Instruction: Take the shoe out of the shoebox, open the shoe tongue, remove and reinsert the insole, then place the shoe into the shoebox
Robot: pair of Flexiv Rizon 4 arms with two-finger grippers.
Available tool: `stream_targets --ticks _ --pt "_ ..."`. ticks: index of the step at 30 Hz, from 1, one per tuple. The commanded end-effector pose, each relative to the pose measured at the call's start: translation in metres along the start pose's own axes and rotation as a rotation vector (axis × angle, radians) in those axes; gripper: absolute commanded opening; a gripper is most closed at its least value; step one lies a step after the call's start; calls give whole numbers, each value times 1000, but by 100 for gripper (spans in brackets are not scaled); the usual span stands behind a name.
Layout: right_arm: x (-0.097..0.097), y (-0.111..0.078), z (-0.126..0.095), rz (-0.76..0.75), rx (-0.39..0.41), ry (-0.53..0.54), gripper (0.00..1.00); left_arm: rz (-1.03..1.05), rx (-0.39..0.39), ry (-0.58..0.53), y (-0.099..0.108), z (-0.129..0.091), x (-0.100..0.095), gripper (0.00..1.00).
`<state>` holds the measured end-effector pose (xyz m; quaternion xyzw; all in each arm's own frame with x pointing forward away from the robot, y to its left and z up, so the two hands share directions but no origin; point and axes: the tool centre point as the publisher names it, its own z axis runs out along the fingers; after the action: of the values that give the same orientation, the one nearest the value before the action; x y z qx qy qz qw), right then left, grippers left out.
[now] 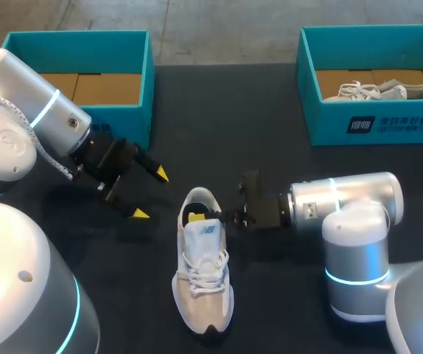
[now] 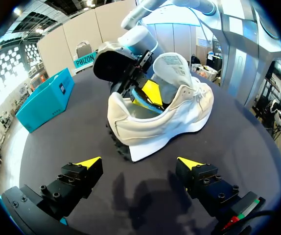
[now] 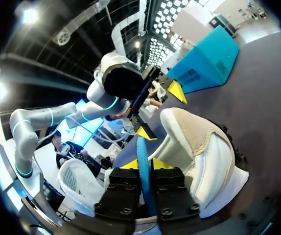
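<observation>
The shoe (image 1: 201, 273) lies on the dark counter (image 1: 270, 147) near its middle, out of either box, sole down, with the heel toward 12 o'clock and the dark toe toward 6. The right pincer (image 1: 230, 216) comes in from 3 o'clock and sits at the shoe's opening by the heel. In the right wrist view it (image 3: 146, 165) is clenched on the insole (image 3: 143, 152), a blue edge pinched upright between the two yellow tips, with the shoe's beige heel (image 3: 204, 147) just beside the fingers. The left pincer (image 1: 150, 194) hangs at the shoe's 10 o'clock, near it but apart, released, its yellow tips spread wide and holding nothing. From the left wrist, that pincer (image 2: 139, 164) faces the shoe's side (image 2: 165, 117). The tongue (image 2: 172, 66) stands lifted off the opening, and a yellow tip of the right pincer (image 2: 150, 93) shows inside next to the blue insole. A teal box (image 1: 79, 44) stands at 11 o'clock on the counter. A second box (image 1: 377, 122) at 1 o'clock holds other pale shoes (image 1: 381, 90).
</observation>
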<state>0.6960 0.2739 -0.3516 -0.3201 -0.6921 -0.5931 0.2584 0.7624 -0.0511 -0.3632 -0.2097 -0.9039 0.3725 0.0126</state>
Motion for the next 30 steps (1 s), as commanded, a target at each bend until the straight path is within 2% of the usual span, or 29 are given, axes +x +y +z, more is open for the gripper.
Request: stream_targets --ticks 1,7,20,30 --pt "4 2 0 -18 -3 -13 37 0 -4 1 0 -1 0 100" --pt "9 11 0 -61 -6 -15 44 0 -4 1 0 -1 0 100" --pt "18 22 1 -136 -21 -29 45 0 -4 1 0 -1 0 100" --pt "28 34 -9 -169 -19 -74 45 0 -4 1 0 -1 0 100"
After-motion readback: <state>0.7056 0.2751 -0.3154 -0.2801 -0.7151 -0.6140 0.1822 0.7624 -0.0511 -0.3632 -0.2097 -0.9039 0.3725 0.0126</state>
